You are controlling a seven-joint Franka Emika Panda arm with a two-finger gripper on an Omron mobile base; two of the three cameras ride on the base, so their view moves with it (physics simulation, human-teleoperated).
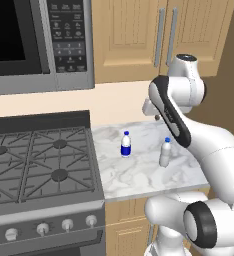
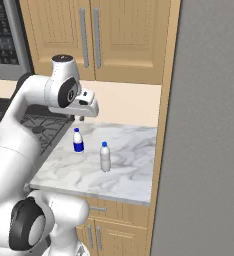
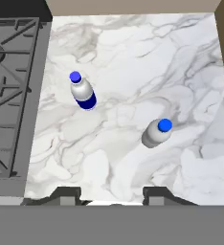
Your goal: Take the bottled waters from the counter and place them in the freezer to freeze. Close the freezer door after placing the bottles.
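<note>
While the big grey fridge side [image 2: 209, 125] fills the right of the right base view, the rest is pretty much std kitchen stuff: light wood upper cabinets [image 2: 119, 35] along the back wall, a steel microwave [image 1: 39, 42] up top left w/ its keypad showing, and a black gas stove [image 1: 39, 160] w/ knobs along the front edge. Can't tell which fridge door is which from here, it's just a flat grey slab.

Next down in size, the white arm [image 1: 199, 145] bends up over the marbled tabletop [image 2: 124, 175], which sits between the stove and the fridge, over wood base cabinets.

The gripper [image 2: 82, 116] hangs up in the air above the back part of the tabletop, pointing down. In the hand view its fingertips [image 3: 66, 195] sit wide apart at the bottom, so the jaws are spread open w/ nothing btwn them.

Smallest stuff: both bottles stand upright on the tabletop, apart from each other and not touching anything else. The labelled bottle [image 1: 126, 144] (dark blue wrap, blue cap) is closer to the stove side and a bit further back. The plain bottle [image 1: 165, 153] (blue cap, no label) is nearer the fridge side and a bit closer to the front edge. Gripper is well above both, touching neither.
</note>
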